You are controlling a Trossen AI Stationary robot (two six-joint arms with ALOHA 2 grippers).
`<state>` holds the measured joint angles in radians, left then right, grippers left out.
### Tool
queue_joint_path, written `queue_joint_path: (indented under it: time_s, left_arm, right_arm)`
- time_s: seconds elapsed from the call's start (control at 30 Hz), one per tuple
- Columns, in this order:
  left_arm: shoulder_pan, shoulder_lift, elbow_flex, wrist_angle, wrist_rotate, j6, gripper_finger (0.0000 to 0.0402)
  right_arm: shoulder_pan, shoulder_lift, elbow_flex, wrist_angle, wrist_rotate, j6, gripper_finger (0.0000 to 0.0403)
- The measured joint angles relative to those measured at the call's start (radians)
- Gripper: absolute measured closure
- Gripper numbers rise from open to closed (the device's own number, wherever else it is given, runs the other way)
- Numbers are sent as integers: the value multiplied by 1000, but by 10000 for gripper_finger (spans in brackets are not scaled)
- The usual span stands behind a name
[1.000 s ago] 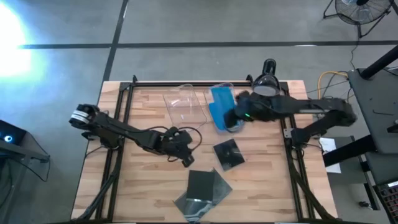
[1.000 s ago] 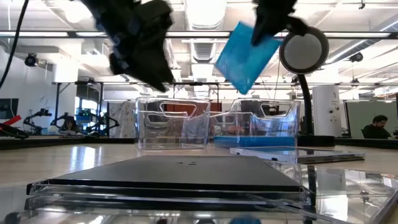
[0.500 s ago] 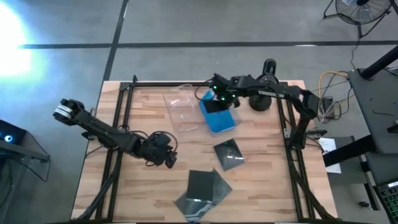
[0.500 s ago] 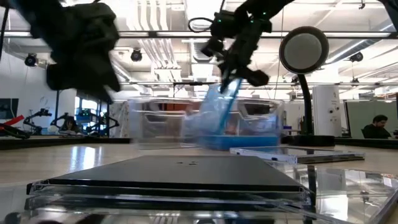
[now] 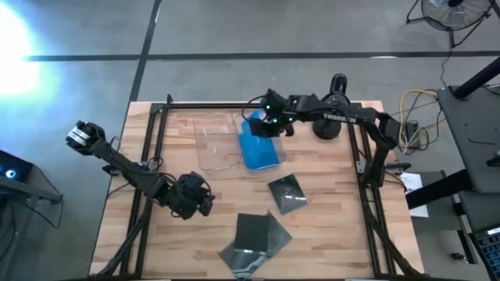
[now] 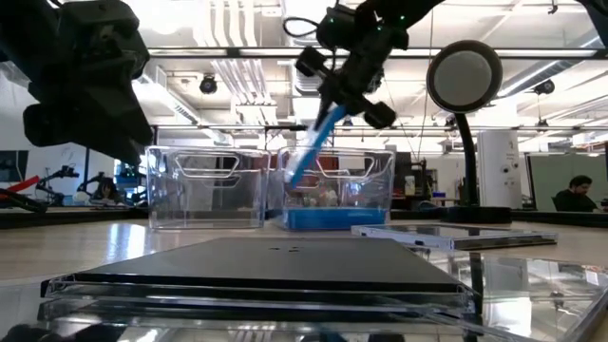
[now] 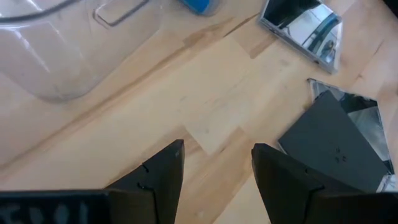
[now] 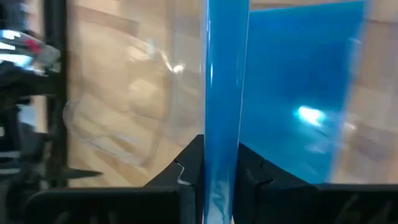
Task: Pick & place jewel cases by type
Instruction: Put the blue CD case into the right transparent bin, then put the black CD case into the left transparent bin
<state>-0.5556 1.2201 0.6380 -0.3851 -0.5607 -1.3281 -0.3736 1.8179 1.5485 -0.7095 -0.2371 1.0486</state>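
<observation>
My right gripper (image 5: 262, 125) is shut on a blue jewel case (image 6: 309, 147), above the clear tray (image 5: 273, 161) that holds more blue cases (image 8: 305, 93). An empty clear tray (image 5: 215, 144) stands right beside it on the left. Dark jewel cases lie flat on the table: one (image 5: 287, 193) mid-table and overlapping ones (image 5: 254, 234) at the near edge. My left gripper (image 5: 191, 197) is open over bare wood left of them, touching nothing (image 7: 217, 174). My right gripper pinches the blue case's upper edge (image 8: 222, 146) between its two fingers (image 8: 189, 168), coming from above and slanting down. The case is edge-on and tilted, hanging below the fingers. Its lower end (image 6: 293, 176) reaches down inside the tray's walls; whether it rests there I cannot tell.
A black desk lamp (image 5: 336, 105) stands at the far right corner, close behind my right arm. Dark frame rails (image 5: 148, 156) run along the table's left and right sides. Bare wood (image 5: 328, 226) lies at the near right and near left.
My right gripper carried the blue case toward the table's left and down, turning it on edge, into the blue tray. Both clear trays slid toward the left edge. My left gripper drew back toward the near left and stayed open.
</observation>
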Motion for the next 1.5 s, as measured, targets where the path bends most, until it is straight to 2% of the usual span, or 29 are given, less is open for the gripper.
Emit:
queue_joint_path:
  time_s: [0.1, 0.27, 0.5, 0.57, 0.7, 0.8, 1.0, 1.1, 1.17, 1.33, 1.4, 1.5]
  left_arm:
    - [0, 0, 0, 0, -1, 2, 232]
    - [0, 0, 1, 2, -2, 3, 232]
    - [0, 0, 4, 9, -10, 8, 232]
    - [0, 0, 4, 9, -9, 8, 232]
    - [0, 0, 5, 10, -9, -14, 232]
    - [0, 0, 5, 11, -10, -18, 232]
    - [0, 0, 5, 10, -26, -18, 232]
    - [2, 0, 5, 10, -27, -17, 232]
    - [2, 0, 5, 10, -27, -16, 232]
    - [2, 0, 5, 10, -26, -16, 232]
    - [2, 0, 5, 10, -26, -16, 232]
    - [2, 0, 5, 10, -25, -7, 232]
  right_arm:
    - [11, -3, 2, 5, 24, -17, 363]
    - [8, -1, -3, -161, 37, -61, 347]
    - [35, 0, -10, 32, 59, -15, 247]
    - [36, 1, -10, -12, 72, -30, 222]
    - [32, 4, -8, -227, 187, -73, 191]
    - [32, 3, 0, -322, 242, -111, 188]
    - [62, -12, 54, -327, 256, -191, 193]
    - [62, 12, 55, -314, 98, -220, 198]
    - [73, 40, 54, -309, 66, -242, 205]
    - [125, -8, 70, -366, 164, -266, 219]
    - [154, -43, 70, -433, 181, -266, 220]
    - [232, -85, 66, -573, 261, -224, 218]
